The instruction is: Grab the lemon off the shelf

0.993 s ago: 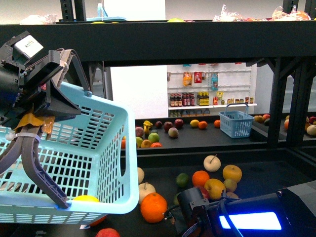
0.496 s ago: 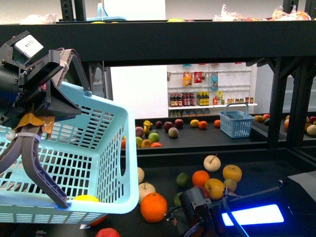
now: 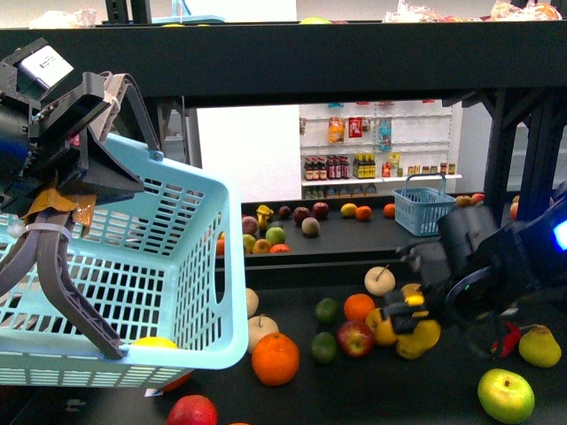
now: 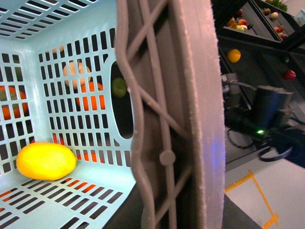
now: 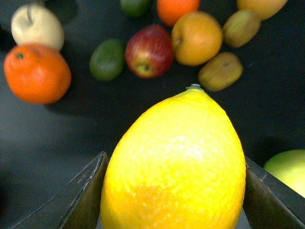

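The lemon [image 5: 176,162], bright yellow and oval, fills the right wrist view, pinched between the two dark fingers [image 5: 88,200] of my right gripper [image 5: 174,191]. In the front view the right gripper [image 3: 409,324] hangs just above the shelf's black tray [image 3: 381,394], with the lemon [image 3: 422,340] yellow at its tip among loose fruit. My left gripper [image 3: 66,168] is shut on the handle of a light blue basket [image 3: 168,266], held tilted at the left. The grey-brown handle crosses the left wrist view beside the basket wall [image 4: 57,62]. Another yellow oval fruit [image 4: 46,161] lies inside the basket.
On the tray lie an orange [image 3: 275,359], a red apple [image 3: 354,338], a green apple [image 3: 506,395], a pear [image 3: 539,345] and several other fruits. A small blue basket [image 3: 423,212] stands on the far tier. White shelves with bottles [image 3: 372,164] are behind.
My right arm has swung from the bottom edge near the camera out to the right over the tray, and now has the lemon in it. The basket has barely shifted.
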